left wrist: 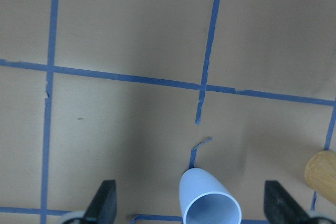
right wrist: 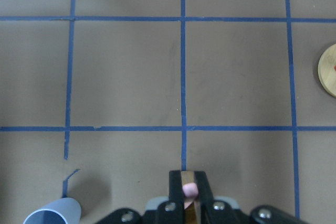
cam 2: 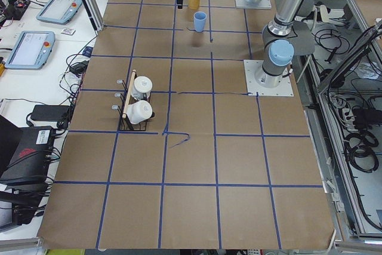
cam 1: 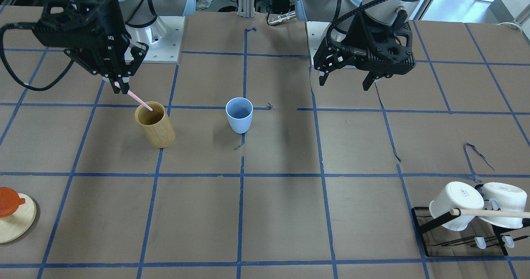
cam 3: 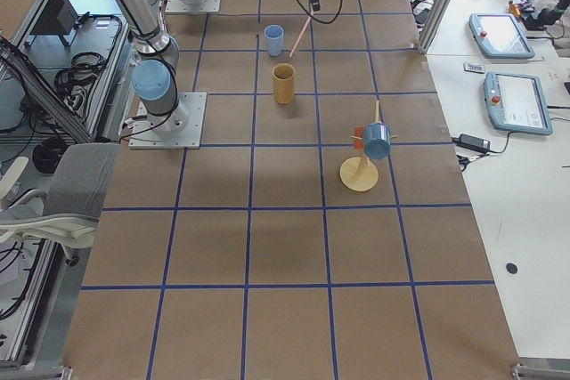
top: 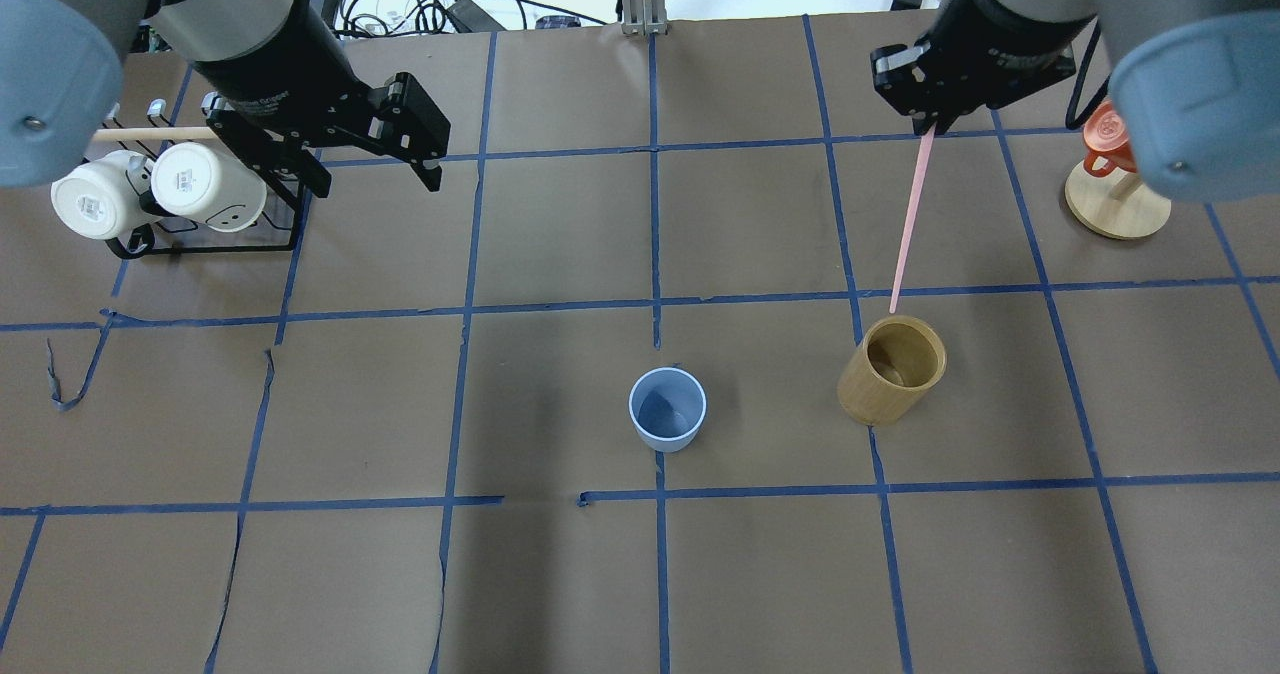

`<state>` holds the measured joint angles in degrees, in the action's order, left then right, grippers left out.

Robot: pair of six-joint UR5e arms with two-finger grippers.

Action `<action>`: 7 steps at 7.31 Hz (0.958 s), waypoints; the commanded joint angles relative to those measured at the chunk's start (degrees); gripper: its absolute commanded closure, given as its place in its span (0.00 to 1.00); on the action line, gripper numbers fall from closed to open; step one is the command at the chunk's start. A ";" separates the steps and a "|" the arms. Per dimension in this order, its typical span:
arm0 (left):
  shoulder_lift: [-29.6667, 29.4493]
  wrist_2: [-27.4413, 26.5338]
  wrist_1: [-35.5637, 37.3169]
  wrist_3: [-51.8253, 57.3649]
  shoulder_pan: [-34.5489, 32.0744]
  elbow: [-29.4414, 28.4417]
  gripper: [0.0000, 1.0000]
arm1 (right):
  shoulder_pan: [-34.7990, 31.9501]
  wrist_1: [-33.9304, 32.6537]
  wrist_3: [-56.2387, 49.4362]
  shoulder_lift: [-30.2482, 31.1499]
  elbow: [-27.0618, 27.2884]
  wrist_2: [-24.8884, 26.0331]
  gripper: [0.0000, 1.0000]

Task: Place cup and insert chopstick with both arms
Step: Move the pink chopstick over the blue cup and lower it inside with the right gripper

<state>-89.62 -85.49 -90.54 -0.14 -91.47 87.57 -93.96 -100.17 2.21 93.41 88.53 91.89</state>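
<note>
The light blue cup [cam 1: 239,114] stands upright and empty near the table's middle; it also shows in the overhead view [top: 667,409] and the left wrist view [left wrist: 210,203]. My right gripper [cam 1: 120,84] is shut on a pale pink chopstick [top: 910,219]. The stick slants down, and its lower tip is at the mouth of a tan bamboo cylinder [top: 893,369]. In the right wrist view the chopstick [right wrist: 189,189] sits pinched between the closed fingers. My left gripper [top: 378,179] is open and empty, held above the table well apart from the cup.
A black rack [top: 200,239] with two white mugs and a wooden dowel [cam 1: 490,213] stands at the table's left end. A round wooden stand [top: 1117,209] carrying an orange piece is at the right end. Blue tape lines grid the brown tabletop.
</note>
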 commanded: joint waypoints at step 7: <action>0.68 0.06 -0.25 0.05 0.33 -0.03 0.00 | -19.32 -15.73 21.84 -6.75 5.31 0.49 0.88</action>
<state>-88.98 -85.33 -90.70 -0.09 -91.09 87.62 -111.60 -112.52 21.16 86.85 90.44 92.42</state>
